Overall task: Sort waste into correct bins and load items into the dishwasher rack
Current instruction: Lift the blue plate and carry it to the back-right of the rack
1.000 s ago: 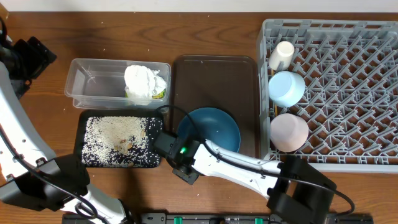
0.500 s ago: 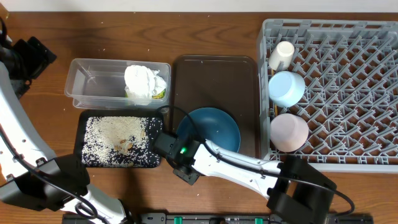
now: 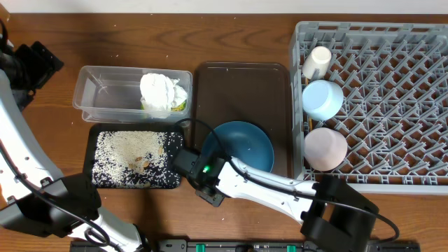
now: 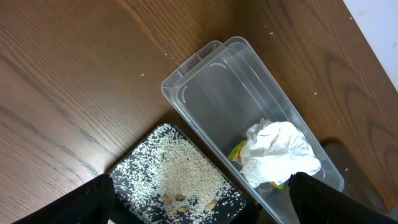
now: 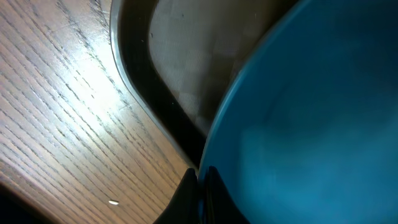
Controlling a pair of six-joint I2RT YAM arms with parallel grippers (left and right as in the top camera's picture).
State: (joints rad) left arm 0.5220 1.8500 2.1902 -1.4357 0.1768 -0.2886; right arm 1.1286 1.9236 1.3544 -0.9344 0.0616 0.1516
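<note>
Right fingers (image 5: 180,202) pinched shut on the lower-left rim of the dark-blue plate (image 3: 241,143), which lies on the brown tray (image 3: 241,84).
From the pinch the round plate, with no long axis, spreads toward the dishwasher rack (image 3: 392,105) just past the tray; the right arm is nearer, the left fingers (image 4: 81,202) gaping over the clear tub (image 3: 105,87). One plate; racked: one cup (image 3: 317,61), one light-blue dish (image 3: 323,99), one pinkish bowl (image 3: 325,148); one tub, one black tray (image 3: 89,168).

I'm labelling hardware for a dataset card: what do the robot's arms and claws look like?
The left arm and right arm have white tubular links between blocky black joint housings. A green light glows on the right wrist housing, and a thin black cable loops beside it. The left claw and right claw have black fingers.
</note>
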